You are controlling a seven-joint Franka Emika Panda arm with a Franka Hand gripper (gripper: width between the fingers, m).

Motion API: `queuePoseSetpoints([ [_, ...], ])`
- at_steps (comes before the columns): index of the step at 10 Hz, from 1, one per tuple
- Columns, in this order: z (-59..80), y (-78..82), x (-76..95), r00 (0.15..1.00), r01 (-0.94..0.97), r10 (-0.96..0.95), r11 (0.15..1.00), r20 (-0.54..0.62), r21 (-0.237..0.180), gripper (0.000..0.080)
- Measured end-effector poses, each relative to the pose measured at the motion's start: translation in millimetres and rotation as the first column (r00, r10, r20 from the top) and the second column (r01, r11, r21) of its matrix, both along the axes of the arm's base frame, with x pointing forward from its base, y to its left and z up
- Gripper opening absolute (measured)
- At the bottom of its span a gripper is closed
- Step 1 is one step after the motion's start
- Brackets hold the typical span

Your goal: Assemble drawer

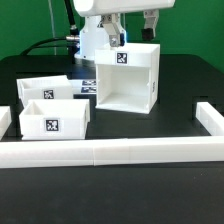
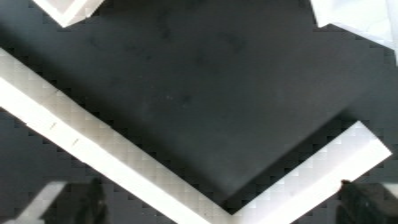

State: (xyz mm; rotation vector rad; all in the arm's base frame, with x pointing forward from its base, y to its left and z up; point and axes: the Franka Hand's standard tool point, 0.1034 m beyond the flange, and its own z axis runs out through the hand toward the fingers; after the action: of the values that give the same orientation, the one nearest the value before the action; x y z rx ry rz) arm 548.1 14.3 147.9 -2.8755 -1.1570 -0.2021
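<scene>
My claw (image 2: 217, 204) is spread wide, nothing between its fingers, with a corner of the white rail (image 2: 107, 140) showing below it on the dark tabletop (image 2: 196, 90). The open-fronted case (image 1: 128, 80) stands inside the rail. The front tray (image 1: 55, 120) and back tray (image 1: 42, 90) sit near it, toward the exterior view's left.
</scene>
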Motion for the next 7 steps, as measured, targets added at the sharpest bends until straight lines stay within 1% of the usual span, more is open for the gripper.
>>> queuePoseSetpoints([
  [1, 0.0, 0.2, -0.1, 1.000, 0.011, -0.011, 1.000, 0.000, 0.008, 0.0650],
  [7, -0.5, -0.2, -2.2, 1.000, 0.021, -0.021, 1.000, -0.003, 0.008, 0.0650],
])
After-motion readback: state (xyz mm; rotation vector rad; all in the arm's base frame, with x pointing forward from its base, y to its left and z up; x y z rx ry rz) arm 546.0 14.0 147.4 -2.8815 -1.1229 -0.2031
